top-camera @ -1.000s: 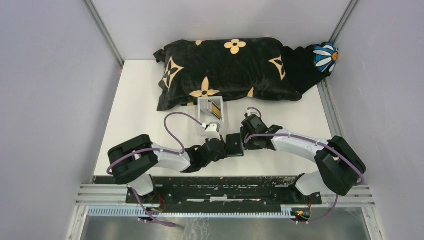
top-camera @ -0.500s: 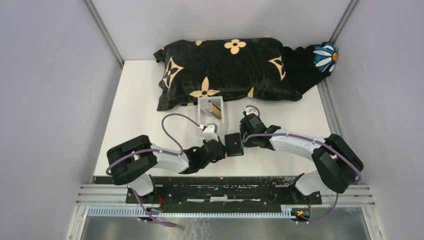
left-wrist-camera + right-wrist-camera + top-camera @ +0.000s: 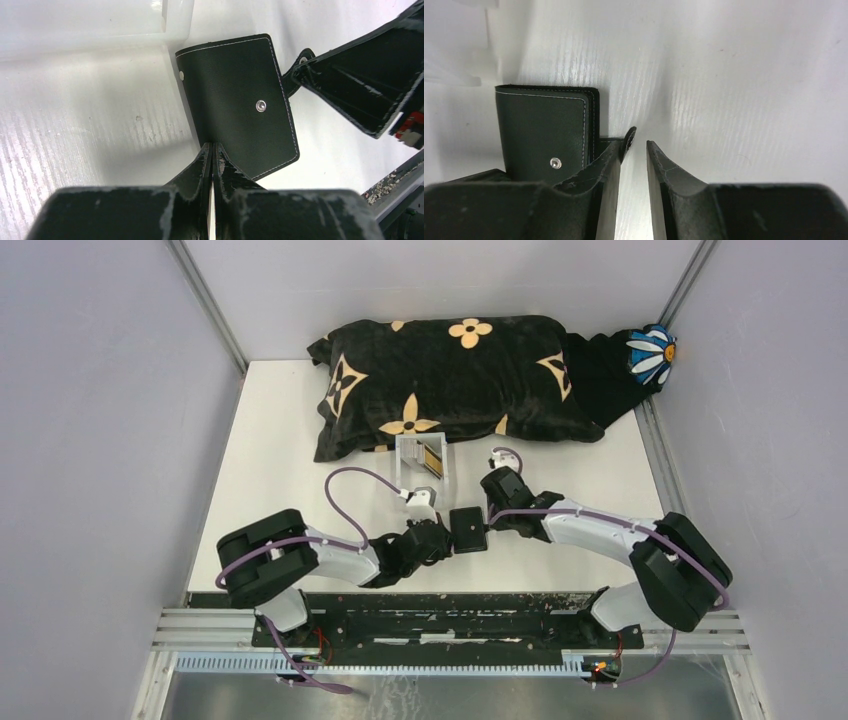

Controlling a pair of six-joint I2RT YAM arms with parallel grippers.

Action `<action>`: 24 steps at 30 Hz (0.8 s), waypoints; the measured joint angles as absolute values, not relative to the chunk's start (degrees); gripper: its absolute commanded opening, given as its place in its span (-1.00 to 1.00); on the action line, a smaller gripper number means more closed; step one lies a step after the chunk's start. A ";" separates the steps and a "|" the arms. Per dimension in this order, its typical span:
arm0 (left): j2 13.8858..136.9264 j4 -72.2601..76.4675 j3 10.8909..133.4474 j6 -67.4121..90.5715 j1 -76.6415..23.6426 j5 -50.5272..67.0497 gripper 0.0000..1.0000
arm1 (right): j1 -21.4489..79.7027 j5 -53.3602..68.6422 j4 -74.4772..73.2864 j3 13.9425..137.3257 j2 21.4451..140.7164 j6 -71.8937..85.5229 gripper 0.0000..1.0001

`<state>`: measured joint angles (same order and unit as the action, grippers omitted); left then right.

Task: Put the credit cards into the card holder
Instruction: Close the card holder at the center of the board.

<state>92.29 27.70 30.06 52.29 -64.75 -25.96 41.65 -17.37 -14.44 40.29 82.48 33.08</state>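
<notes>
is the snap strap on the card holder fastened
No, the strap sticks out loose beside the card holder, and the snap stud on its front is bare.

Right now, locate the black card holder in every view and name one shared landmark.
Top external: card holder mid-table, just nearer than the clear acrylic box.
Left wrist: card holder centre; box top-left.
Right wrist: card holder left of centre; box upper-left.
Shared landmark: that box.

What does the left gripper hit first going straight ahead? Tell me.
The card holder: the left gripper points at its near edge and seems to touch it, though depth is unclear.
</notes>
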 measured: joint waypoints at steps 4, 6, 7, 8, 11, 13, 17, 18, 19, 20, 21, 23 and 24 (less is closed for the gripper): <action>92.99 27.94 30.68 52.27 -64.75 -25.78 -0.86 | 41.91 -18.55 -14.98 40.29 79.53 33.08 -0.32; 93.34 27.99 31.05 52.29 -64.75 -25.58 -0.86 | 42.02 -18.96 -15.49 40.29 78.41 33.08 -0.32; 93.41 27.99 31.18 52.27 -64.75 -25.47 -0.86 | 42.02 -19.20 -15.66 40.29 78.08 33.08 -0.32; 93.49 27.99 31.22 52.29 -64.75 -25.43 -0.86 | 42.02 -19.46 -16.05 40.42 77.89 33.08 -0.32; 93.84 27.99 31.55 52.27 -64.75 -25.34 -0.86 | 42.02 -19.57 -17.06 40.93 77.93 33.04 -0.31; 94.15 27.97 31.81 52.27 -64.75 -25.32 -0.86 | 42.02 -19.53 -17.28 41.25 78.11 33.06 -0.31; 94.32 27.79 32.08 52.27 -64.75 -25.30 -0.86 | 42.02 -19.42 -17.52 42.02 78.83 33.10 -0.33; 94.43 27.79 32.16 52.27 -64.75 -25.30 -0.86 | 42.02 -19.33 -17.72 42.26 79.02 33.10 -0.33; 94.52 27.79 32.23 52.27 -64.75 -25.28 -0.86 | 42.02 -19.31 -17.91 42.63 79.29 33.10 -0.34; 94.59 27.79 32.27 52.27 -64.75 -25.28 -0.86 | 42.02 -19.27 -18.06 43.07 79.66 33.10 -0.35; 94.65 27.79 32.32 52.27 -64.75 -25.28 -0.86 | 42.02 -19.16 -18.06 43.33 79.94 33.10 -0.36; 94.70 27.81 32.32 52.27 -64.75 -25.28 -0.86 | 42.02 -18.98 -18.09 43.77 80.58 33.12 -0.42; 94.72 27.81 32.34 52.27 -64.75 -25.28 -0.86 | 42.02 -18.81 -18.06 43.88 80.86 33.12 -0.44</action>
<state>94.72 27.81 32.34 52.27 -64.75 -25.28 42.02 -18.81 -18.06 43.88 80.86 33.12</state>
